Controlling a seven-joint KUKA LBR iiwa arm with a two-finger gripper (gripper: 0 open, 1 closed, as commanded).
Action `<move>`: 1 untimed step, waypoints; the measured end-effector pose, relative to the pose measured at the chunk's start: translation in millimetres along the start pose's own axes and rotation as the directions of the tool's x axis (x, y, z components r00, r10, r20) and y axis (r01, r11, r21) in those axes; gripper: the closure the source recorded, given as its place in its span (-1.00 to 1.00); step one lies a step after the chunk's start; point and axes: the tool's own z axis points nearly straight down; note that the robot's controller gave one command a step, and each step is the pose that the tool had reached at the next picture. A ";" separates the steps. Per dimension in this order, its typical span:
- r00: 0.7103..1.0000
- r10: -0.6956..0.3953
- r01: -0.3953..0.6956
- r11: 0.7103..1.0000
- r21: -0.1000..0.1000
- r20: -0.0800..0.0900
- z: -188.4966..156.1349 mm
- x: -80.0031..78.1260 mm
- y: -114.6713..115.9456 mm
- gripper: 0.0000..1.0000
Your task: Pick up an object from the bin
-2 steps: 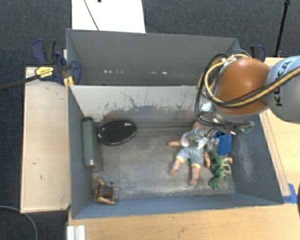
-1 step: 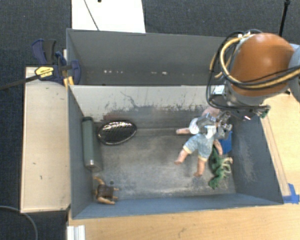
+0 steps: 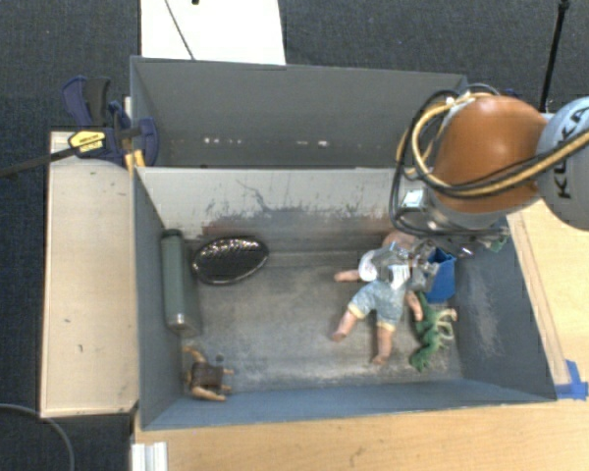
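pincer [image 3: 409, 263] partly hides the head end of the doll [image 3: 378, 304], maybe touching; apart or together, unclear.

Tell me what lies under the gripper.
A doll in blue clothes lies under the gripper, its legs showing; a blue block is beside it. The doll's top is covered.

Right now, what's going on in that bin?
The arm's end effector is low in the right side of the bin, at the head of a small doll in blue clothes. A green toy animal and a blue block lie beside it. A grey cylinder, a black oval brush and a small brown figure lie at left.
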 end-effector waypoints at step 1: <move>1.000 0.019 -0.019 1.000 0.009 0.003 -73.2 0.0 -3.7 1.00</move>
